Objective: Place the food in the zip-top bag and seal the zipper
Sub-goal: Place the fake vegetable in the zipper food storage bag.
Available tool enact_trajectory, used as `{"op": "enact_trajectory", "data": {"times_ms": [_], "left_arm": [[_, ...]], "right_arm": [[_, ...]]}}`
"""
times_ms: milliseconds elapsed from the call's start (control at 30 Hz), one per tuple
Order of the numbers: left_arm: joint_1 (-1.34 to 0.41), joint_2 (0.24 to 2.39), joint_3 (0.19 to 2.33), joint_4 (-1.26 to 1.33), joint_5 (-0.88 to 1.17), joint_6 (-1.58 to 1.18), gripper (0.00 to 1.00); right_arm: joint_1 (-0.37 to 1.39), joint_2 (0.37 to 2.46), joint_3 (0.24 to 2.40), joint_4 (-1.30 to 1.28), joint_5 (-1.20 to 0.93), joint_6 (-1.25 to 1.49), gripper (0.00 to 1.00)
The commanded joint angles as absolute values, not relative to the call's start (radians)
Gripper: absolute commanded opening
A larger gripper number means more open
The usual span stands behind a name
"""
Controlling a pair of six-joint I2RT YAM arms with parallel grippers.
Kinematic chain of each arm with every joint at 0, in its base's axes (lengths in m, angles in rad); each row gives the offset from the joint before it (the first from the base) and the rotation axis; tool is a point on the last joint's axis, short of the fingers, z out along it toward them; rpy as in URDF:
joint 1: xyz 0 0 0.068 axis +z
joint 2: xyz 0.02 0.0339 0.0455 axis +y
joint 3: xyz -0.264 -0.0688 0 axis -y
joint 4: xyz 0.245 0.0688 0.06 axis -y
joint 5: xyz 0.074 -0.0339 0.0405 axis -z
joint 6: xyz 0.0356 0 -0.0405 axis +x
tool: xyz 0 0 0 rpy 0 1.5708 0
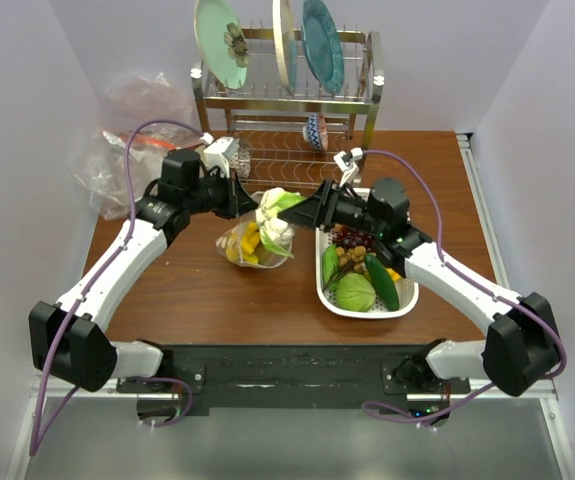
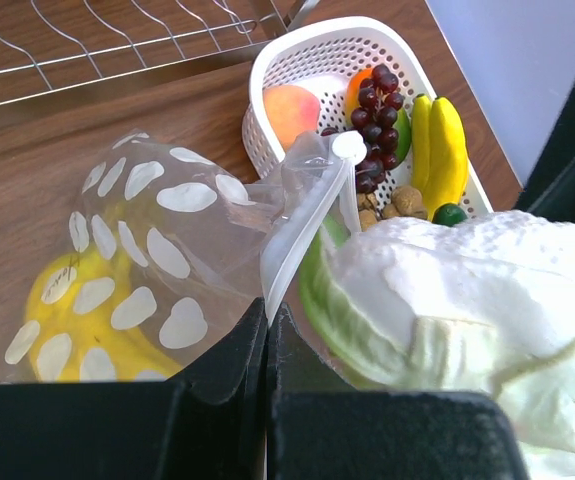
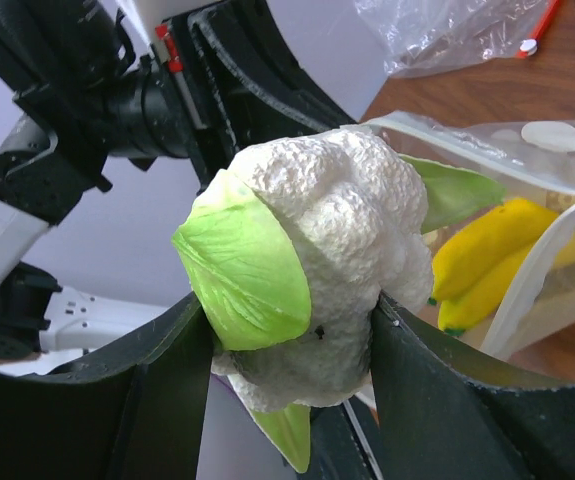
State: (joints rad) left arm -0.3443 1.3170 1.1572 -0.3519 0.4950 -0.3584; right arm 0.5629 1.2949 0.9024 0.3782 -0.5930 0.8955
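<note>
Right wrist view shows the right end effector (image 3: 292, 310) clenched on a toy cauliflower (image 3: 317, 240), one finger on each flank, close to the mouth of the dotted bag (image 2: 167, 200). The left end effector (image 2: 267, 318) is pinched on the bag's zipper strip (image 2: 302, 228), holding up one lip only. From above, the bag lies mid-worktop (image 1: 167, 290) with bananas (image 2: 67, 320) already inside. The basket (image 2: 307, 60) of remaining fruit sits at its 3 o'clock, and the cauliflower hangs at its 1 o'clock edge. The main danger, as I judge it, is the fit. The cauliflower looks wide against an opening propped on one side, so a leaf could catch the strip. That could fold the lip shut, or shove the soft bag along the worktop and out of the left pinch. Letting go too soon could leave it perched on the rim, ready to roll off.
</note>
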Motion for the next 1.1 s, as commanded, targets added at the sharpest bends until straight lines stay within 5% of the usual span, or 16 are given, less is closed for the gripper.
{"op": "enact_trajectory", "data": {"times_ms": [0,467,1067], "left_arm": [[-0.353,1.304,1.172,-0.275,0.528,-0.393,0.00],[-0.353,1.293,1.226,-0.305,0.508,-0.423,0.00],[-0.351,1.336,1.229,-0.252,0.580,-0.509,0.00]], "right_arm": [[0.587,1.319,0.904,0.517,-0.539,0.980,0.49],[0.643,1.374,0.855,0.428,-0.287,0.868,0.48],[0.647,1.476,0.859,0.549,-0.221,0.887,0.52]]}}
